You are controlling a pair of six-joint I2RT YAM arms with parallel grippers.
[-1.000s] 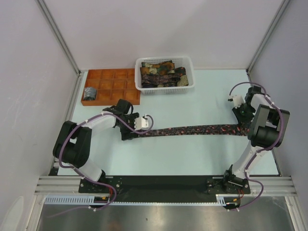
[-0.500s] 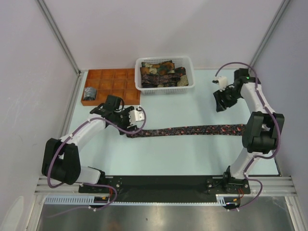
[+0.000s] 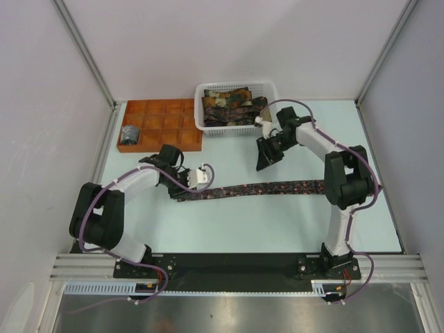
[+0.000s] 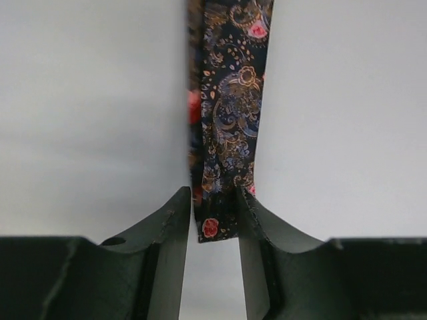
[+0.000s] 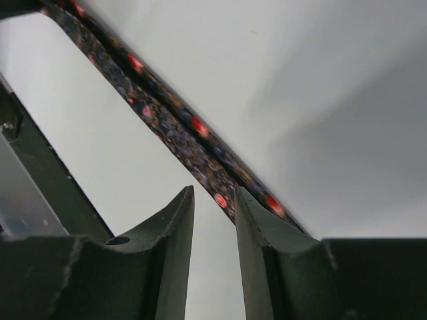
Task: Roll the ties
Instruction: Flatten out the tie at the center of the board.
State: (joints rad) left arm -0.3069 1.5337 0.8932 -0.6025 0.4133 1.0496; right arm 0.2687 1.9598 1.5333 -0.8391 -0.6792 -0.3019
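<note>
While one dark, pink-flecked necktie [image 3: 260, 188] lies flat and unrolled across mid-frame, the left gripper [image 4: 215, 220] is parted over its end; the right gripper [image 3: 263, 159] hovers empty, narrowly parted. More ties wait in the white mesh basket [image 3: 237, 125].

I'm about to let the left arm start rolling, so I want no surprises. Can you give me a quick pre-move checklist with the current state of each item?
1. Tie laid out straight on the table: ok.
2. Narrow end between the left gripper fingers: ok; firm pinch: no.
3. Right gripper off the tie: ok, it hangs above the table, nothing between its fingers.
4. Basket and orange tray apart from the tie: ok.
5. Tie's wide end free: cannot tell, the right arm hides it.
</note>
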